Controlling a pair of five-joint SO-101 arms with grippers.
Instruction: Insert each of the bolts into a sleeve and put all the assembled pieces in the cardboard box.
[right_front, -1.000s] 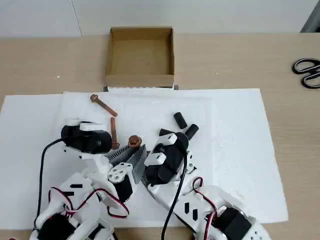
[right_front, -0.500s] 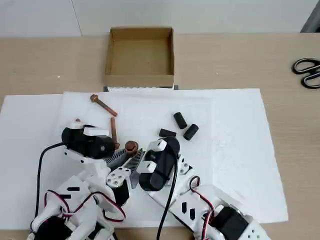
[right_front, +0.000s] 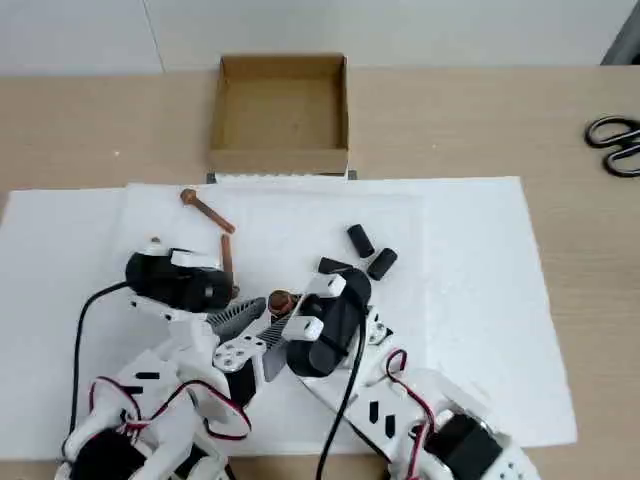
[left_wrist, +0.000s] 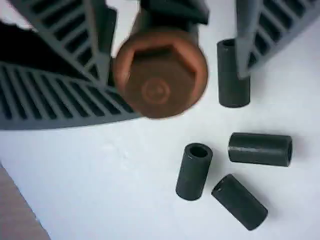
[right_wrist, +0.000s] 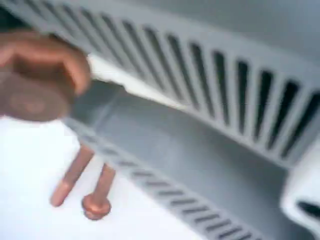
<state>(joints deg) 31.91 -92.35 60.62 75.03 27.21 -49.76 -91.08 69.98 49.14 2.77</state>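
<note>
Your left hand (right_front: 250, 318) and right hand (right_front: 296, 322) meet low over the near part of the white sheet (right_front: 480, 300). A raised bolt (right_front: 280, 300) sits right between them, head up and off the sheet. In your left wrist view its hexagonal head (left_wrist: 160, 75) is close up against grey ribbed plastic. You cannot tell from any view which hand has hold of it, or how far either one is parted. Beyond your left arm two more lie flat on the sheet: the far bolt (right_front: 207, 210), and the near bolt (right_front: 227, 262) just beside the arm's black motor. Just past your right hand you have the first sleeve (right_front: 360, 240), the second sleeve (right_front: 381, 263) and the third sleeve (right_front: 335, 266) close together. A fourth sleeve (left_wrist: 232, 72) sits nearer the raised bolt in your left wrist view. The cardboard box (right_front: 280, 160) stands on the bench (right_front: 100, 120) at the sheet's far edge, well apart from both hands. Scissors (right_front: 615, 145) lie at the bench's right edge.
</note>
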